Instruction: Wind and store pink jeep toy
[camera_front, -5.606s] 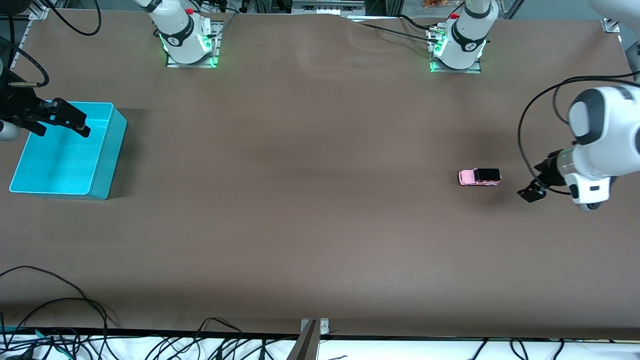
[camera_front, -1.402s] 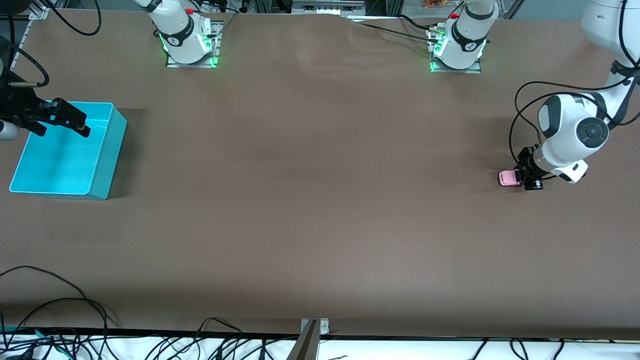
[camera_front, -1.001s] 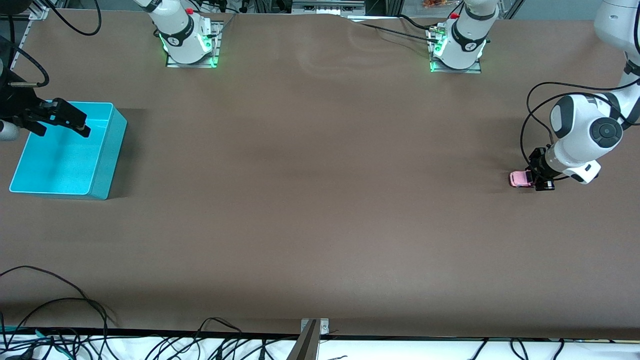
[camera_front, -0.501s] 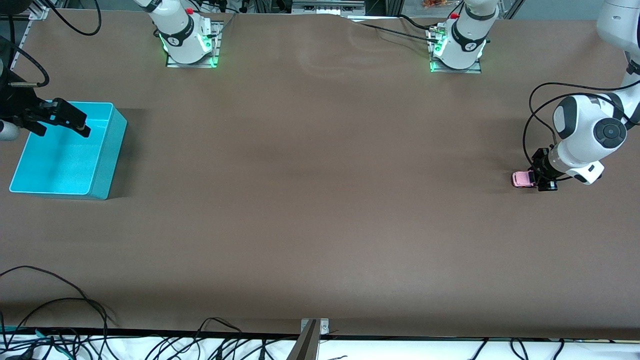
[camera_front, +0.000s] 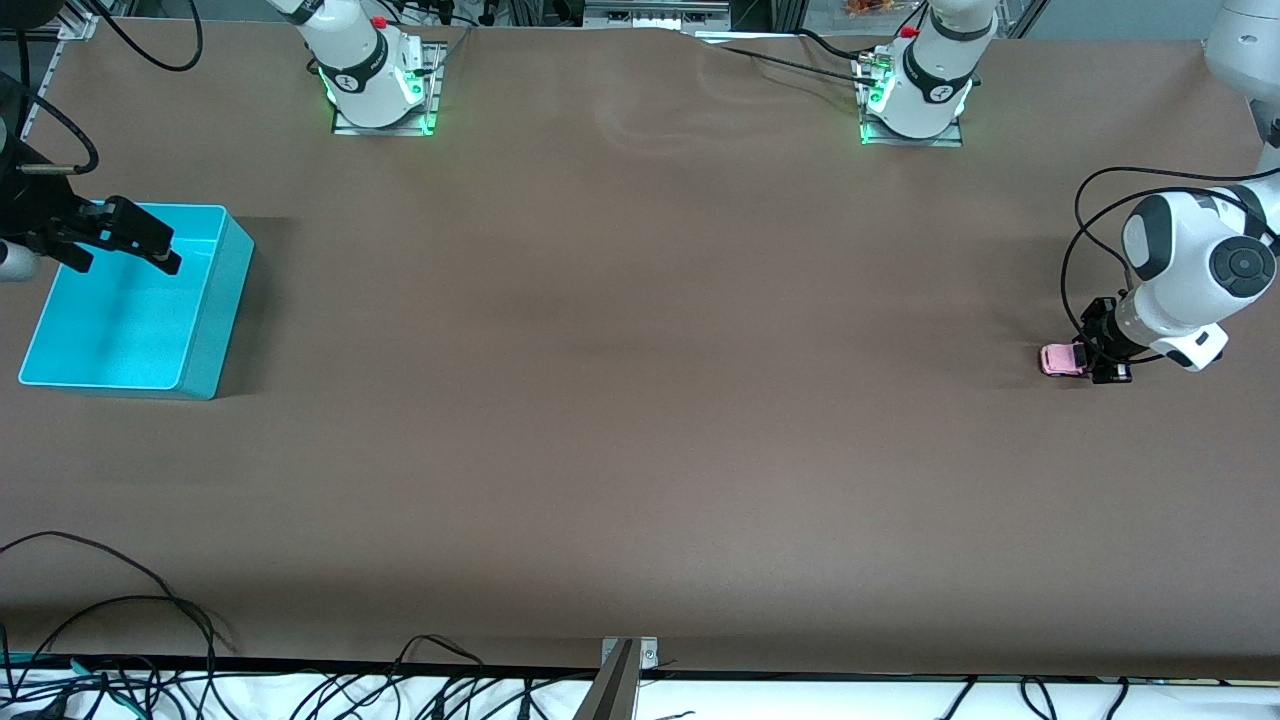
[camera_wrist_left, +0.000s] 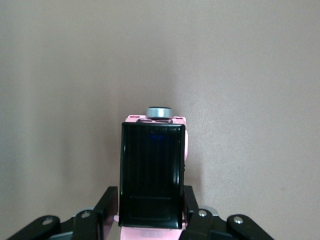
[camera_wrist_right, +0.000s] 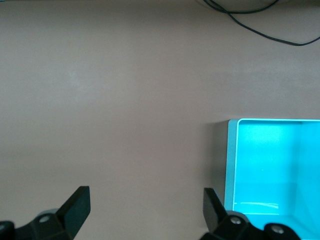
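Note:
The pink jeep toy (camera_front: 1060, 359) sits on the brown table at the left arm's end, wheels down. My left gripper (camera_front: 1098, 361) is shut on its black-roofed rear, down at table level. In the left wrist view the jeep (camera_wrist_left: 152, 172) shows roof-up, with one black finger pressed against each side. My right gripper (camera_front: 128, 238) is open and empty, held over the turquoise bin (camera_front: 215, 330) at the right arm's end. In the right wrist view the wide-apart fingers (camera_wrist_right: 77, 205) frame bare table, with the bin (camera_wrist_right: 232, 165) beside them.
Black cables (camera_front: 100, 610) trail along the table edge nearest the front camera. The two arm bases (camera_front: 375, 85) stand at the table edge farthest from that camera. A cable (camera_wrist_right: 260, 22) lies on the table in the right wrist view.
My left gripper closed on the jeep and has dragged it along the table toward the left arm's end. The right arm has not moved.

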